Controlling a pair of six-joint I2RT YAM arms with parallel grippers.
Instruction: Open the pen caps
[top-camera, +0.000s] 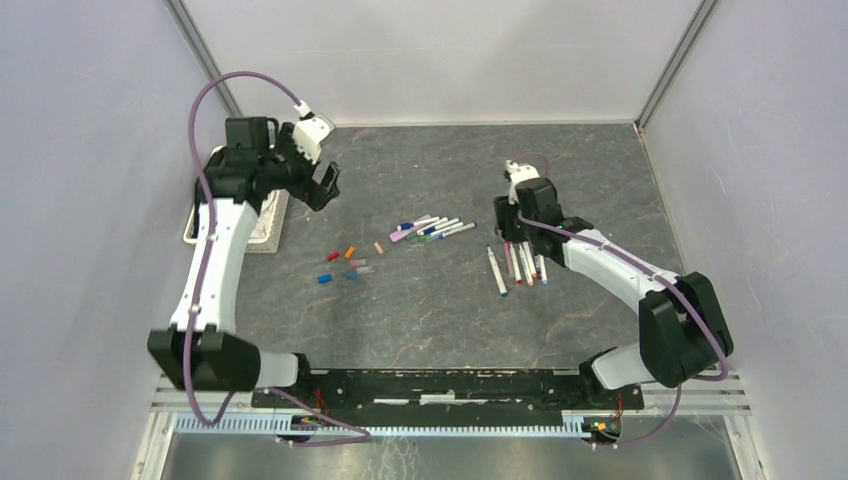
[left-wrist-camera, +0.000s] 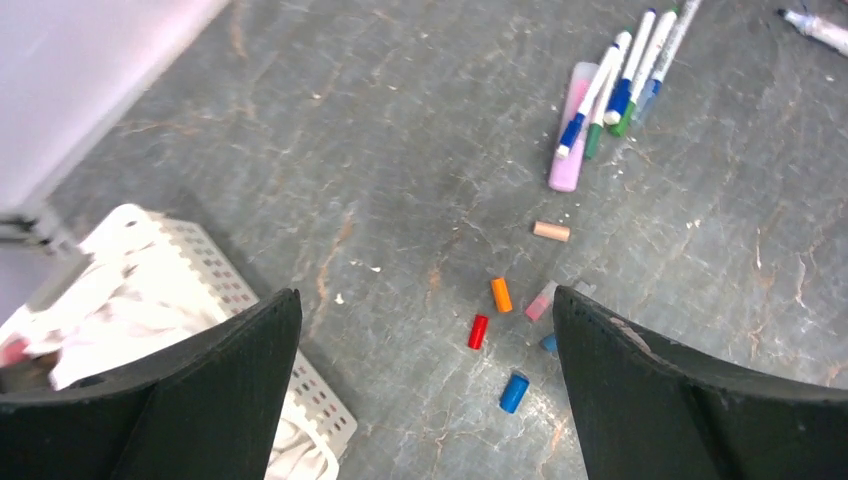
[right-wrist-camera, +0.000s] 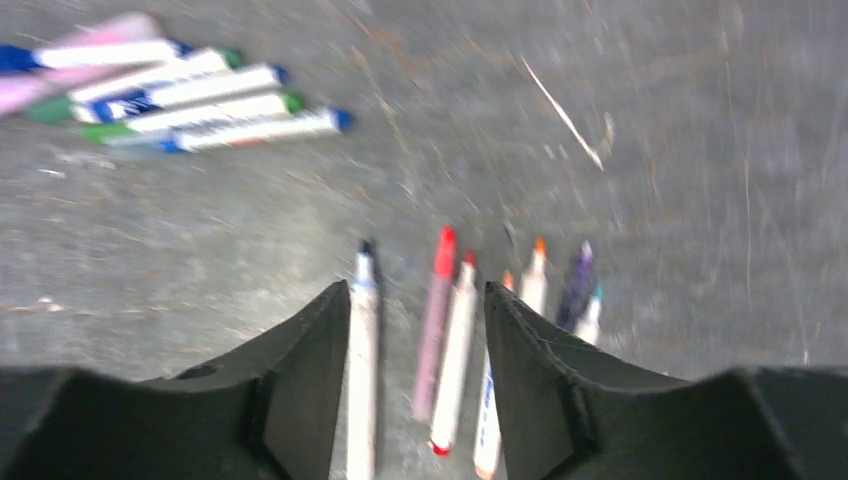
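Grey stone-patterned table (top-camera: 420, 310) was closed in by pale walls (top-camera: 90, 150) on the left, far and right sides. Open room lay across its middle and near part, between the two arms. At the far left edge sat a white perforated basket (left-wrist-camera: 225, 275) with crumpled white material (left-wrist-camera: 120, 320) in it.

Just right of the basket, the pen caps (top-camera: 345, 265) lay loose and scattered on the bare surface. The left wrist view showed an orange cap (left-wrist-camera: 501, 294), a red one (left-wrist-camera: 478, 331), a blue one (left-wrist-camera: 513, 392) and a tan one (left-wrist-camera: 551, 231), each apart from the others. Farther right, near the centre, a bundle of white markers (top-camera: 430, 228) lay side by side with coloured caps on.

The left gripper (left-wrist-camera: 425, 300) hung above the table beside the basket, its jaws spread wide with nothing between them and the loose caps below.

The right gripper (right-wrist-camera: 417, 290) stood low over a row of uncapped markers (right-wrist-camera: 450, 340) at the right, their coloured tips bare. Its jaws were partly apart and clamped on nothing. Two markers lay on the table in the gap and one ran alongside a finger (right-wrist-camera: 310, 380). The blur hid whether any touched it.
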